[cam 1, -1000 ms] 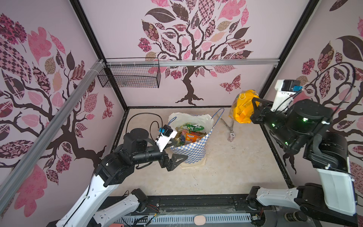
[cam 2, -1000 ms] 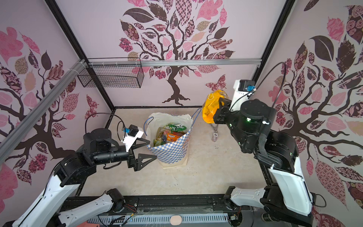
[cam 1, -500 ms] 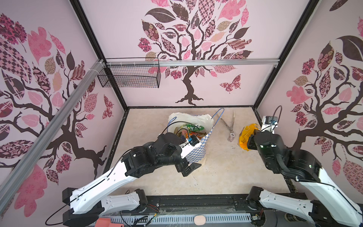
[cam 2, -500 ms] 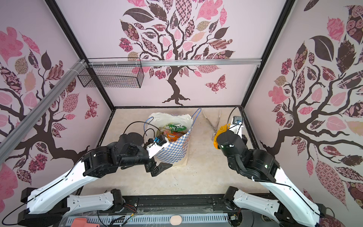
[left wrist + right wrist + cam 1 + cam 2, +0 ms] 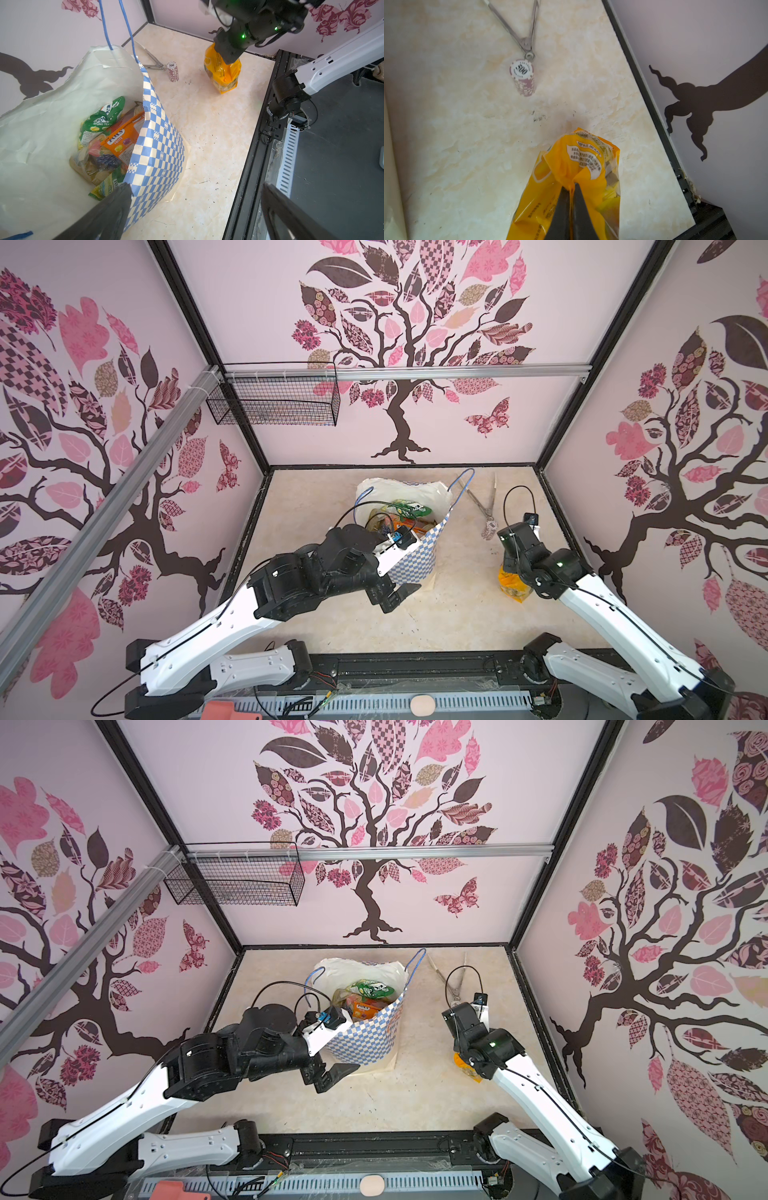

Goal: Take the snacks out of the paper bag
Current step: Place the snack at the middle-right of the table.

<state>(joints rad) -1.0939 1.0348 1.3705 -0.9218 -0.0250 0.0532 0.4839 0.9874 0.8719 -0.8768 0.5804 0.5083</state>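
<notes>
**A:** Where are the snacks (image 5: 97, 158)?

**B:** Most lie inside the paper bag (image 5: 158, 149), which stands mid-table. I read "FOX'S FRUITS" on an orange packet (image 5: 120, 139) and "SPRING TEA" on a green packet (image 5: 99, 122). A yellow packet (image 5: 577, 166), printed "KEEP IN COOL DRY PLACE", is out, to the bag's right.

**A:** And the hands?

**B:** My right hand (image 5: 572, 186) is clamped on the yellow packet's top. I cannot tell whether its base touches the table (image 5: 467, 124). My left hand (image 5: 196, 188) gapes wide beside the bag's checkered side, holding nothing. A chip stack (image 5: 522, 79) marked "500" stands just beside the tongs (image 5: 525, 39).
</notes>
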